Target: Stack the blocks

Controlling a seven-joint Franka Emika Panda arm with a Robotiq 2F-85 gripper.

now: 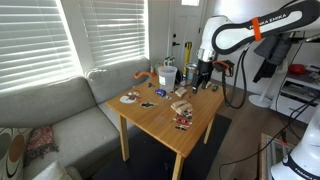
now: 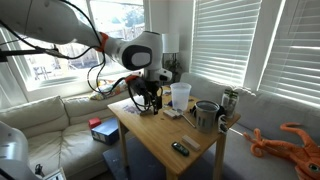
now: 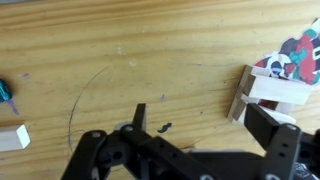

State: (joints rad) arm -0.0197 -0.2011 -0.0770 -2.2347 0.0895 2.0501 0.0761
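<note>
Blocks (image 3: 268, 92) of pale wood sit in a small bunch on the table (image 3: 150, 50). They touch a red and dark flat cut-out (image 3: 295, 55). One more block (image 3: 12, 137) lies alone, well apart on the other side. My gripper (image 3: 200, 125) hangs over the table between them with its jaws wide apart, holding nothing. I cannot tell what is inside the white cup (image 1: 166, 74).

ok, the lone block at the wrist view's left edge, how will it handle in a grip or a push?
The block looks like plain wood with flat faces, so probably stiff and unlikely to roll. It is small, so likely light. The table looks smooth, so a nudge may slide it rather than tip it.
</note>
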